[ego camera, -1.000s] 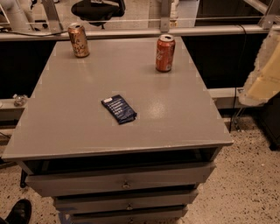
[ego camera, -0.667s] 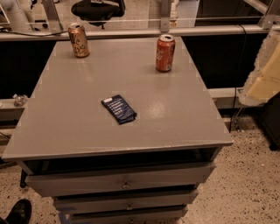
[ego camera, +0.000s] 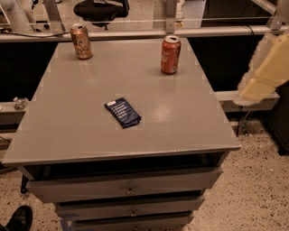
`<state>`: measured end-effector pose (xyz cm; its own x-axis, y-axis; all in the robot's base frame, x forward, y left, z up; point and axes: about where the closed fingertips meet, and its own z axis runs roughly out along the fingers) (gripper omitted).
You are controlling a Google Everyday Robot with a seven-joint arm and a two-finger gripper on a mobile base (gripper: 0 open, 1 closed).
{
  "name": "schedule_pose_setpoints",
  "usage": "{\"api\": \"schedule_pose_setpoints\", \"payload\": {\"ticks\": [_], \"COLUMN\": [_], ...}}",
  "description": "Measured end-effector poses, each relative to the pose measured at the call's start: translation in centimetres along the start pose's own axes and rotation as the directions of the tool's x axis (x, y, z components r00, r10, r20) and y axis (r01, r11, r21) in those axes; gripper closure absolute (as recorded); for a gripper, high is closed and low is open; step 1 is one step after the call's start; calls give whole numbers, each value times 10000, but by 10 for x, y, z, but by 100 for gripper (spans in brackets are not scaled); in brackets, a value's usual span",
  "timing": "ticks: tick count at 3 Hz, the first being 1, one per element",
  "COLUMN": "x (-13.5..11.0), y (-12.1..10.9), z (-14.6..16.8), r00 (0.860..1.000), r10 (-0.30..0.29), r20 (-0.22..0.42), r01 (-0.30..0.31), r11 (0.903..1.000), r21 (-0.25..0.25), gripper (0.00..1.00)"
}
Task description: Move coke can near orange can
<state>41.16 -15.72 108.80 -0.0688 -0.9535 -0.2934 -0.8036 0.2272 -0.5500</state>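
Observation:
The coke can, red with white script and a silver top, stands upright at the far right of the grey table. The orange can, golden-brown with pale markings, stands upright at the far left corner, well apart from the coke can. A pale cream part of my arm hangs beyond the table's right edge, level with the coke can and away from it. The gripper itself shows only partly in this view.
A dark blue flat packet lies near the table's middle. Drawers sit below the front edge. A rail runs behind the table, with a black chair beyond. A black shoe is at the bottom left.

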Motion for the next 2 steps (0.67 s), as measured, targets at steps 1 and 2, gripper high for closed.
{"api": "schedule_pose_setpoints", "payload": {"ticks": [1, 2], "x": [-2, 3], "y": [-8, -32], "z": [40, 95], "r00": [9924, 9695], "r10": [585, 1348], "r20": [1086, 2047], "r01": [-603, -1449], "r11": [9981, 9888], "r21": [127, 351], "gripper": [0, 0]}}
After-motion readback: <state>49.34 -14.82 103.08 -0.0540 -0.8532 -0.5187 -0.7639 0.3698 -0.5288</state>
